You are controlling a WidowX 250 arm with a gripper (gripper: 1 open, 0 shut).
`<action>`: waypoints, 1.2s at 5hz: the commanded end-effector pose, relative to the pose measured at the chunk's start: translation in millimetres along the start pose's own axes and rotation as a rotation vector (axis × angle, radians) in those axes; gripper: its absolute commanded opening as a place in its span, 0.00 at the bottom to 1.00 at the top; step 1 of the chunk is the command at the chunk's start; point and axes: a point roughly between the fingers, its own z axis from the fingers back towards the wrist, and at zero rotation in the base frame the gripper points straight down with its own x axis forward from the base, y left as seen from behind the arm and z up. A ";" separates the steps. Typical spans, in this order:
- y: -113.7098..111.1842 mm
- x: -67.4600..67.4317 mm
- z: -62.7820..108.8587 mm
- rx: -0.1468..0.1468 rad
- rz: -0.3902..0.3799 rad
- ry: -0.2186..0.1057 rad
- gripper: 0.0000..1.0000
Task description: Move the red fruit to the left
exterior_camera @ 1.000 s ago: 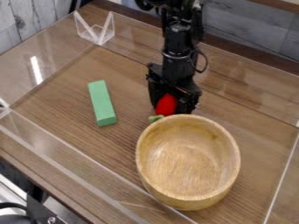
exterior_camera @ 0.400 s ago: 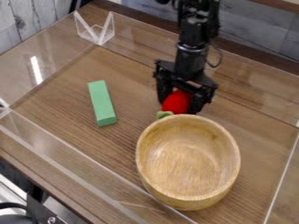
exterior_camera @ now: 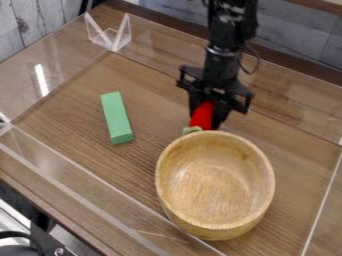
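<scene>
The red fruit [exterior_camera: 201, 116] is sitting right of frame centre, pinched between the black fingers [exterior_camera: 214, 104] of a downward-pointing gripper [exterior_camera: 209, 108]; the fingers are narrowed around it, with its green cap poking out at lower left. Whether it is resting on the bench [exterior_camera: 80, 100] or hanging just clear of it cannot be told. The step in hand looks like the pick-up, with the carry leftward yet to come. That move is calling for a little height, then a sweep toward the left of the frame. The wooden bowl [exterior_camera: 215, 184] is crowding in just below the fruit, and the green block [exterior_camera: 118, 117] is lying at centre left, across the direct path. Open bench is waiting above and below the block, inside the clear wall [exterior_camera: 40, 160] at lower left.
</scene>
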 end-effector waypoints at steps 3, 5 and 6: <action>107.0 19.4 19.4 -0.011 0.304 -0.143 0.00; 119.2 41.8 7.4 -0.026 0.344 -0.152 0.00; 123.8 47.3 11.0 -0.042 0.417 -0.148 1.00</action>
